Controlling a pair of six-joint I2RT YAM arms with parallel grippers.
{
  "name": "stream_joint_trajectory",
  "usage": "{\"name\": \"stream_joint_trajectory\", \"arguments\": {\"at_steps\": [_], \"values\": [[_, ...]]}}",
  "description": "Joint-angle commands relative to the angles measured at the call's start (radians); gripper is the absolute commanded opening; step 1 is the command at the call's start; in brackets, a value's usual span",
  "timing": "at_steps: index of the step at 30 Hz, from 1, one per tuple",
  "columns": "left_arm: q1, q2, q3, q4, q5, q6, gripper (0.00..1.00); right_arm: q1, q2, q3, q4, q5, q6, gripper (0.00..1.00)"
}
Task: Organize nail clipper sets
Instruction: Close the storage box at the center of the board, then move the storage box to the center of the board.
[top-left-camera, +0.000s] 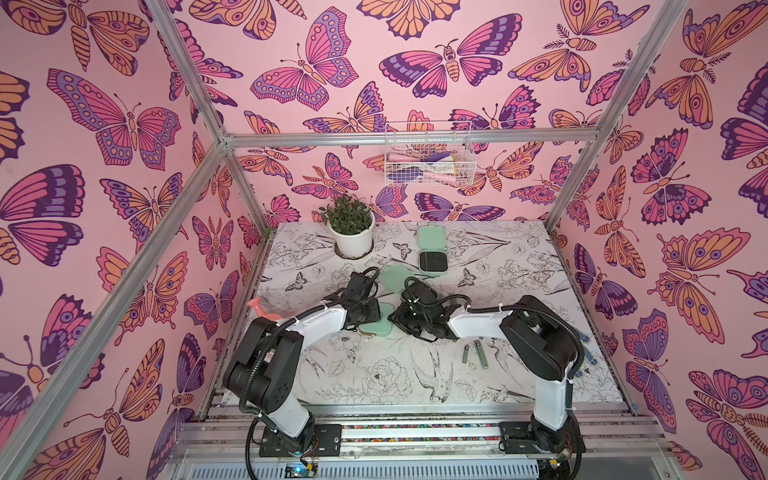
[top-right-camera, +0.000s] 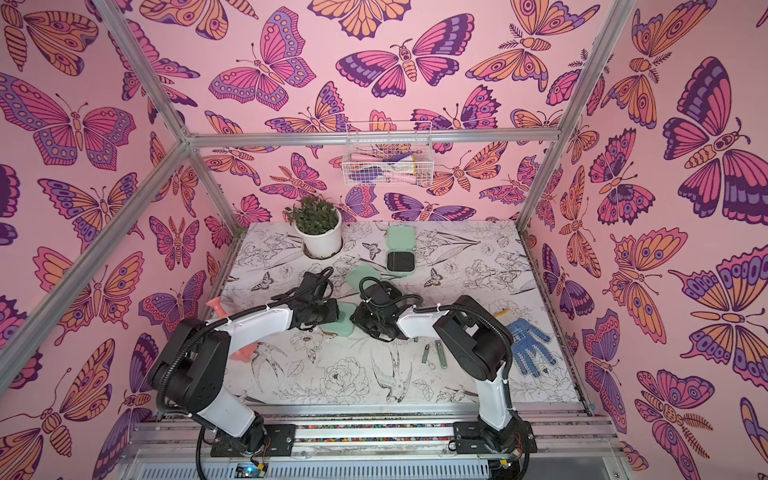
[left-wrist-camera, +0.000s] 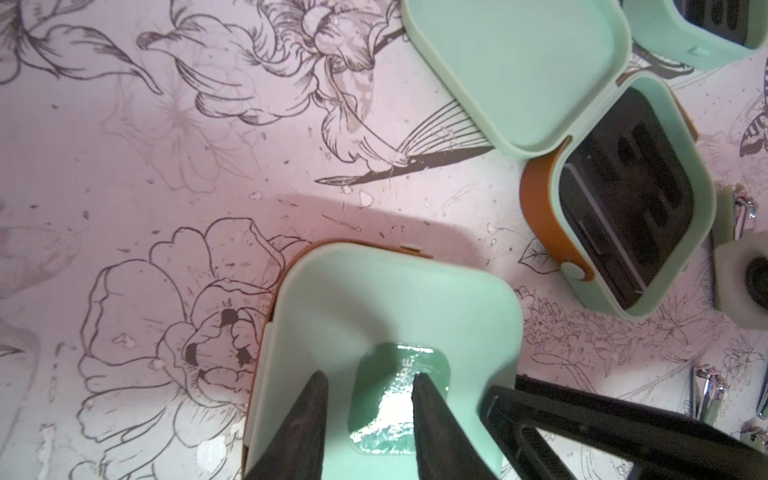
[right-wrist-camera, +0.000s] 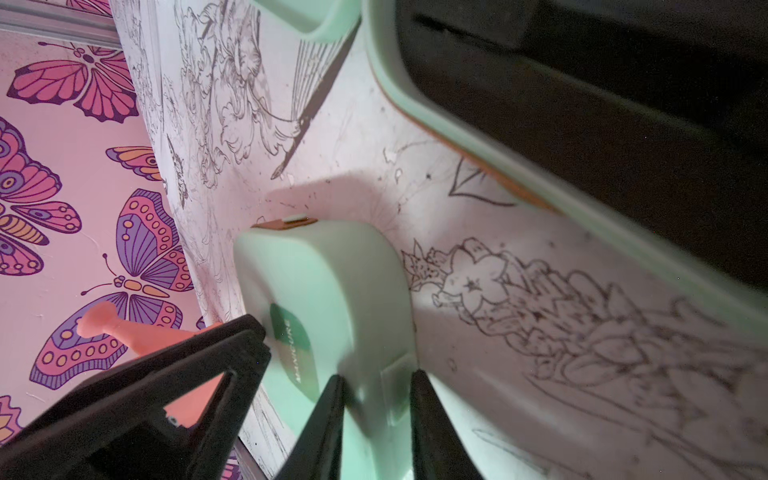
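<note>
Sitting mid-bench on the floral-print bench (top-left-camera: 357, 386), closed case (top-left-camera: 376, 329): right jaws pinch its right edge; left jaws, narrowly parted, empty, tips on lid. Pink butterfly walls (top-left-camera: 104, 124) surround.

The left arm (top-left-camera: 318, 322) and right arm (top-left-camera: 471, 325) have smooth white shells and chunky black joints. Bumpy black cables (top-left-camera: 490, 309) run along them. Their fingers (left-wrist-camera: 299, 428) are black and pointy.

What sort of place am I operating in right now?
Most likely a staged robot test booth, not a real room: an aluminium frame runs along butterfly-print wall panels, and the floral-print table holds props such as a potted plant.
</note>
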Motion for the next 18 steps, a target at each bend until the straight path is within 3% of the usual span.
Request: {"name": "stream_joint_trajectory", "arguments": {"at_steps": [1, 5, 8, 11, 18], "values": [[0.028, 0.1, -0.078, -0.189, -0.082, 0.008, 0.38, 0.01, 0.091, -0.047, -0.148, 0.017, 0.023, 0.28], [0.029, 0.084, -0.077, -0.205, -0.1, -0.009, 0.39, 0.008, 0.091, -0.049, -0.149, 0.017, 0.022, 0.28], [0.029, 0.061, -0.07, -0.226, -0.123, -0.017, 0.53, 0.007, 0.093, -0.048, -0.148, 0.014, 0.022, 0.28], [0.029, 0.043, -0.057, -0.254, -0.141, -0.021, 0.61, 0.007, 0.093, -0.046, -0.148, 0.012, 0.02, 0.28], [0.031, 0.086, -0.03, -0.263, -0.112, -0.021, 0.61, 0.005, 0.093, -0.046, -0.145, 0.008, 0.022, 0.28]]}}
